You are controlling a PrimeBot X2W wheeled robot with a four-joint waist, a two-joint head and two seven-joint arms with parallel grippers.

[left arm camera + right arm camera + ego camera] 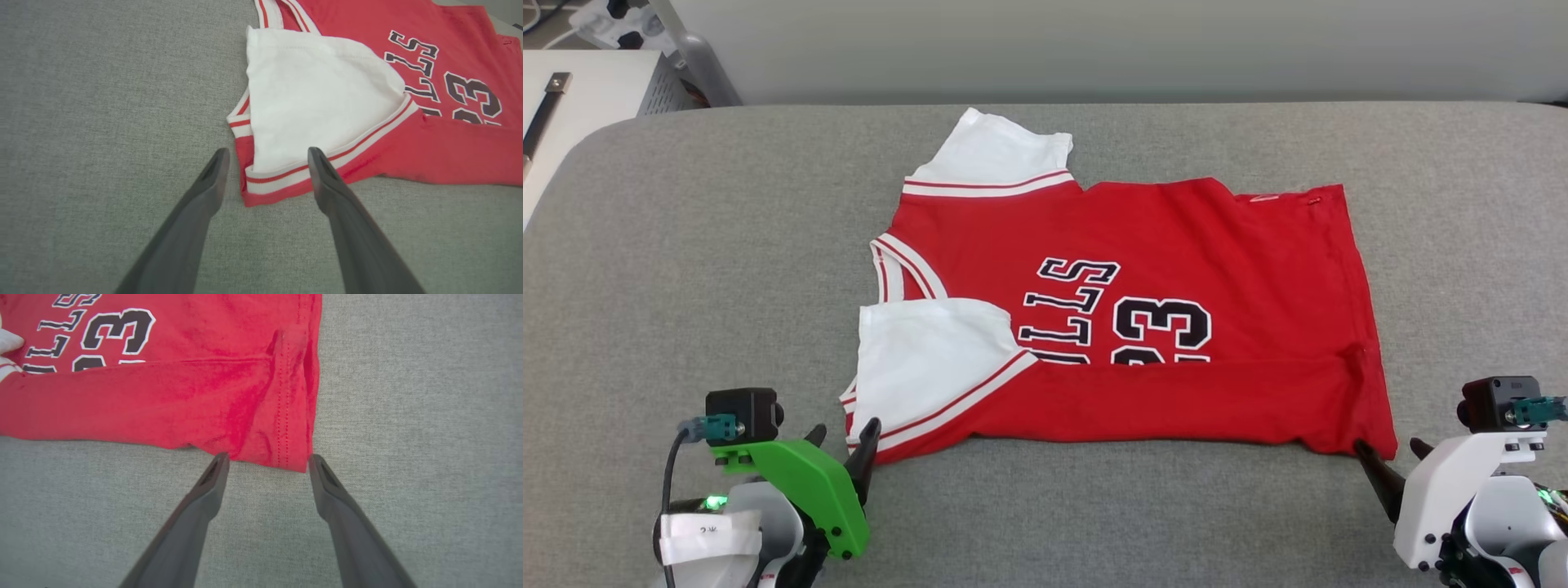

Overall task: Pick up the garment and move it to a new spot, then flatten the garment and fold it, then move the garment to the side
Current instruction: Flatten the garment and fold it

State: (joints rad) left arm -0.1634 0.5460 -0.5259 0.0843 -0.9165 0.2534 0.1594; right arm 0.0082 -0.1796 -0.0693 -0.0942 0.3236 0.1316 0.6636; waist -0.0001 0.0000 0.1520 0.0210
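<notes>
Across the grey bench (670, 269) the garment (1176, 237) lies flat, its near edge folded up over the print — we judge one fold made, with further folding and the move aside remaining. Our left claw (845, 426) and right claw (1387, 445) gape wide, empty, at its near corners; we see no containers.

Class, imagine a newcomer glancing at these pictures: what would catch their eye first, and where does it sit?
First, the red garment with its black number print, spread across the middle of the grey surface, its near edge folded up over the lettering. Next, the left gripper and right gripper, both open, poised at the garment's two near corners.
</notes>
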